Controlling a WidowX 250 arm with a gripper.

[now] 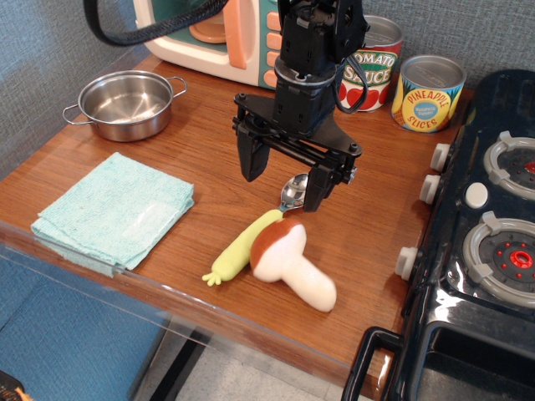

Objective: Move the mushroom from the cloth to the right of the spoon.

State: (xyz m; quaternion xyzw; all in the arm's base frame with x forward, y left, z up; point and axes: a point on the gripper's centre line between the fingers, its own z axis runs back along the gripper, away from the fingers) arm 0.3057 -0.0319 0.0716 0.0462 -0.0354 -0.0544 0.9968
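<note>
The mushroom (292, 263), white stem and reddish-brown cap, lies on its side on the wooden table just right of the spoon, its cap touching the handle. The spoon (249, 242) lies diagonally, yellow-green handle toward the front edge, metal bowl partly hidden behind the gripper. The gripper (282, 182) is open and empty, hovering above the spoon's bowl and the mushroom cap, its fingers (249, 160) spread wide. The teal cloth (114, 210) lies bare at the front left.
A steel pot (129, 103) stands at the back left. A toy microwave (219, 33) and two cans, tomato (371, 71) and pineapple (427, 93), line the back. A black toy stove (485, 251) fills the right side. The table's front edge is close to the mushroom.
</note>
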